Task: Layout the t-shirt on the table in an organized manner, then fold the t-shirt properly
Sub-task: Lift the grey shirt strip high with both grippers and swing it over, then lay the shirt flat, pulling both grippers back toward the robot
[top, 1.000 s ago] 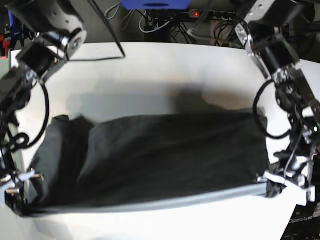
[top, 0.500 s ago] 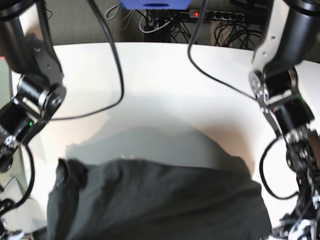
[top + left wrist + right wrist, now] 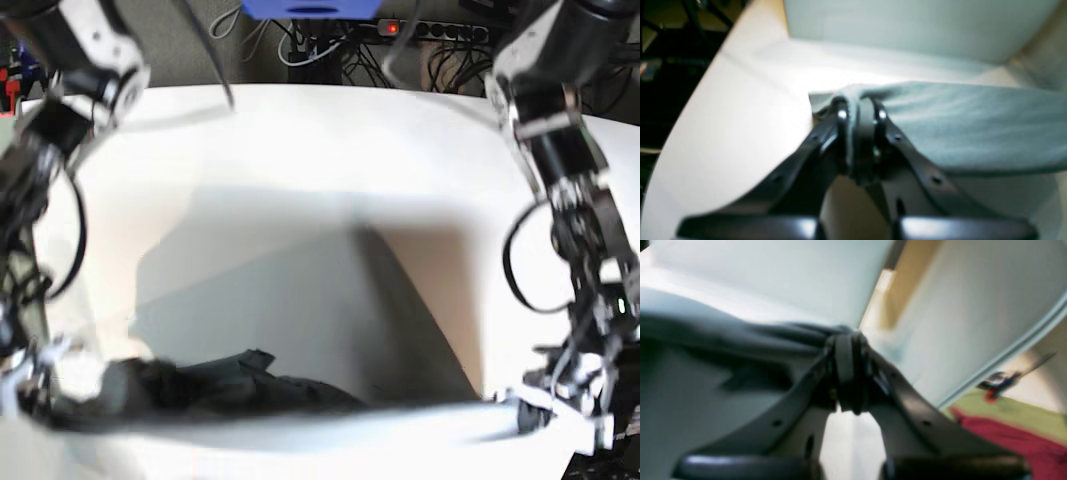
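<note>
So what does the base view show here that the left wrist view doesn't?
Only the base view shows both arms, the right gripper, the cables and power strip behind the table, and the shirt's bunched dark folds. Only the left wrist view shows, close up, the left gripper shut on a corner of the t-shirt. Both show the shirt stretched above the white table.

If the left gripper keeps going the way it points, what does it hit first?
Beyond the t-shirt its shut jaws hold, the left gripper probably meets the bare white table first; blur makes depth uncertain.
</note>
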Robot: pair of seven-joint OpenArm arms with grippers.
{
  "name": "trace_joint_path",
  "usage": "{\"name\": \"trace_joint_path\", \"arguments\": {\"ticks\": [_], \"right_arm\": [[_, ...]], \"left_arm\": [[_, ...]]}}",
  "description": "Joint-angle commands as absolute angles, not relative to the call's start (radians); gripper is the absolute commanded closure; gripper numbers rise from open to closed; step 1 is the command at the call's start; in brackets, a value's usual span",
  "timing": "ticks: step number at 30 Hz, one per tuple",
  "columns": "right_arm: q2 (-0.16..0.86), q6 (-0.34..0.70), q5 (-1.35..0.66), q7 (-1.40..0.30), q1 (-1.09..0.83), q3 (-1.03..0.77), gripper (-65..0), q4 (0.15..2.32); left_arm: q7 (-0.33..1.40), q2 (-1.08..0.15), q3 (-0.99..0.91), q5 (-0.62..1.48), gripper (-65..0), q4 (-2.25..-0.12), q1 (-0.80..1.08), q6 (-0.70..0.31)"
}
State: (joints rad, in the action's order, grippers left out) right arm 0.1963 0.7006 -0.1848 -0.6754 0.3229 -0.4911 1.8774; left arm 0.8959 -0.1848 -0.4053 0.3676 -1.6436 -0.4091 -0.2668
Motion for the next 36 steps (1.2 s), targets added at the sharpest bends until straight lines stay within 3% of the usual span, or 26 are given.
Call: {"name": "trace_joint_path", "arguments": {"ticks": [1, 14, 36], "right_arm": [[0.2, 0.698, -0.223, -0.642, 0.3, -0.493, 0.0, 1.911], [0.148, 0.698, -0.452, -0.555, -0.237, -0.486, 0.0, 1.931], [0.137, 0.698, -0.467, -0.564, -0.575, -0.481, 0.0, 1.923]], "left_arm": [[0.854, -0.197, -0.435, 0.369, -0.1, -1.685, -0.417, -0.265], [0.857, -0.202, -0.498, 0.363, -0.2, -1.646, -0.059, -0.268], [0.855, -0.24, -0.501, 0.36, -0.4, -1.561, 0.217, -0.268]]}}
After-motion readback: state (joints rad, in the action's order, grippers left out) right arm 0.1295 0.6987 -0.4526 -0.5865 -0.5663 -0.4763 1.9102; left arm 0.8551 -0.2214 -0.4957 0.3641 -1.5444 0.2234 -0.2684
